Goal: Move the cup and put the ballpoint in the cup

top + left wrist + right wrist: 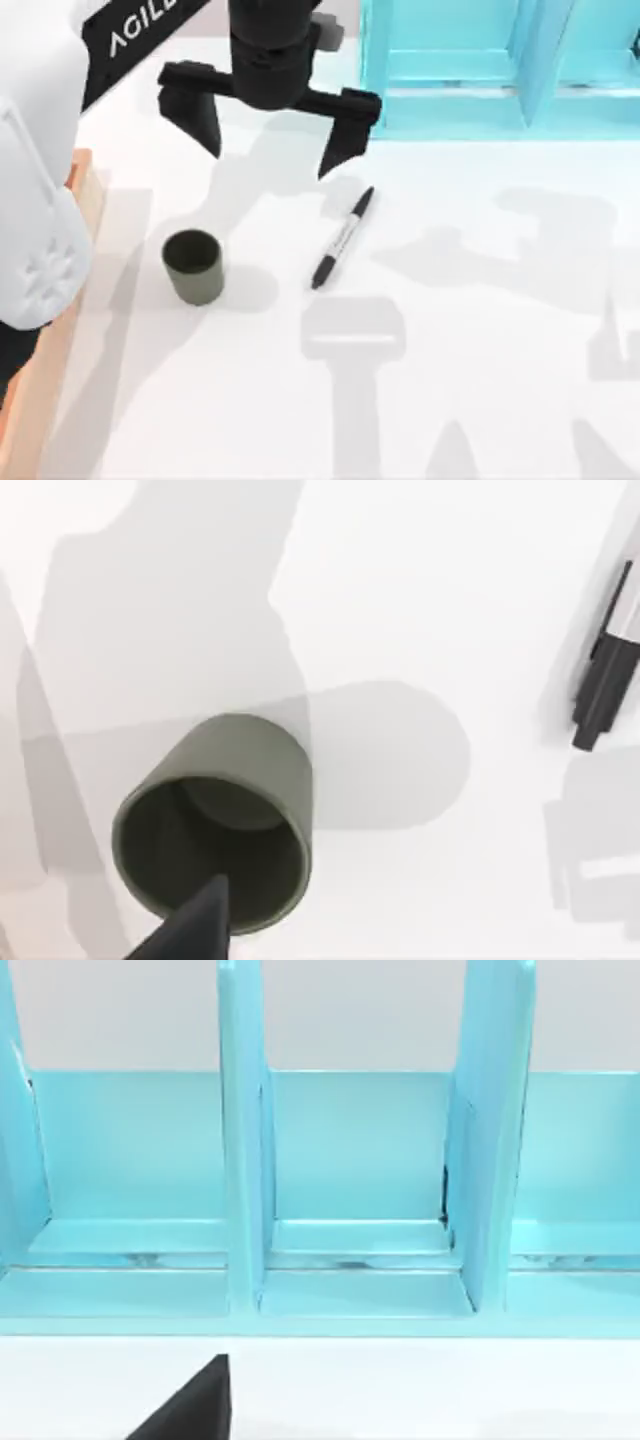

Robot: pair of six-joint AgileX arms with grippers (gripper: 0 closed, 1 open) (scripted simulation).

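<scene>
Left end effector (270, 125) hangs wide open, empty, at 1 o'clock from the cup (193, 266). Cup stands upright; ballpoint (342, 238) lies at its 3 o'clock. Step in hand looks like reaching for the cup; next calls for descending astride it.

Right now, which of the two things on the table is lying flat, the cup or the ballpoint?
The ballpoint lies flat on the table; the cup to its left stands upright, mouth up.

Left arm reaching in from the top view's upper left, left gripper (268, 135) hanging above the desk, black fingers (200, 118) spread wide apart, pointing downward, holding nothing
</scene>
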